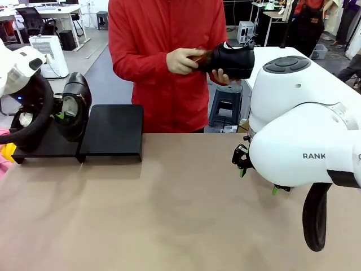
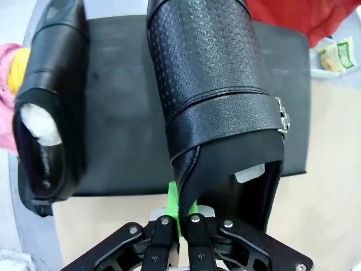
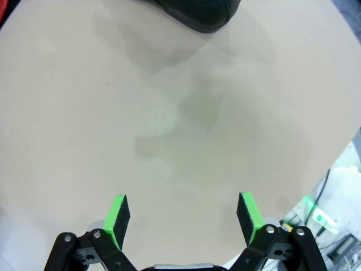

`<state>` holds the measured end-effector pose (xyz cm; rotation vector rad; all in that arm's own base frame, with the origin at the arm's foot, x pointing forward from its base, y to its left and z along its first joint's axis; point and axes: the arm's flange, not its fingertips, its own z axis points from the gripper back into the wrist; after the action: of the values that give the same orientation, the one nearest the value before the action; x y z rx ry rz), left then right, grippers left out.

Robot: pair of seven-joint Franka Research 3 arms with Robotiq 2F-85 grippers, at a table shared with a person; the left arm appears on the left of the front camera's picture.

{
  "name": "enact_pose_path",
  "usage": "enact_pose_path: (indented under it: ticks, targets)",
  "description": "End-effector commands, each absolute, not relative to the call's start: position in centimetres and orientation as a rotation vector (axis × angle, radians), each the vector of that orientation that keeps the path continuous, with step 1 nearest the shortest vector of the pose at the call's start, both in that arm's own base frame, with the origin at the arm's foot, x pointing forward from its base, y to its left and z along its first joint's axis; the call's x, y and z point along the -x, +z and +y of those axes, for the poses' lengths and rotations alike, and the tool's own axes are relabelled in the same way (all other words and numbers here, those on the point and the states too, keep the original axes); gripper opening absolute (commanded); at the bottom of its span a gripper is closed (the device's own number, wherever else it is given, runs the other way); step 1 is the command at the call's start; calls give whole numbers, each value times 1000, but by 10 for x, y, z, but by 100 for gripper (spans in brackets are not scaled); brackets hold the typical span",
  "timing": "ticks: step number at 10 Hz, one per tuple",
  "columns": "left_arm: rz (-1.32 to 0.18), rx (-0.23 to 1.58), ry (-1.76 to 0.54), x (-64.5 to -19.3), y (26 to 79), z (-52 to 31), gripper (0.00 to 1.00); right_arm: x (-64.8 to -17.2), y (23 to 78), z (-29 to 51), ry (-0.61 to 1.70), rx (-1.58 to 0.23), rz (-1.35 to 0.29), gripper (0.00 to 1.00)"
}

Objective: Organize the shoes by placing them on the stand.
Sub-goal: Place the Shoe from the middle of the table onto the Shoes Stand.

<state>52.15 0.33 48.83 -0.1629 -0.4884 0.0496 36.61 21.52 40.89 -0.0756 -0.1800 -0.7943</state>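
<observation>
A: What is held by the left claw?

B: A buckled shoe is pinched at its heel rim, the pads pressed together on the leather. The shoe reaches straight out ahead of the claw, over the stand.

A: Has it been set down?

B: That cannot be told, as contact between sole and stand is hidden. A second shoe is laid on the stand beside the pinched one, apart from it, with white paper seen in its opening.

A: Which step is judged to be in hand?

B: The placing of this shoe. Next it would need to be lowered flat and kept in line with its neighbour. Only then should the rim be released and the claw drawn straight back, so that the heel is not dragged off the near edge.

A: And the right claw?

B: It is spread wide, with nothing between its pads and bare counter ahead of it. A third shoe is gripped by a person's hand well beyond that claw, so a handover may be called for afterwards.
</observation>
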Motion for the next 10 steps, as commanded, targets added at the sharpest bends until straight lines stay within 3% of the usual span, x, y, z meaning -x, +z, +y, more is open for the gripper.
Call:
enact_pose_path:
  ticks: [1, 10]
  targets:
    - [-505, 153, 37, -529, 493, 24, 0, -369, 411, 216, -771, 70, -183, 100]
    - [-512, 77, 26, -545, 455, 46, 0, -369, 411, 216, -771, 70, -183, 100]
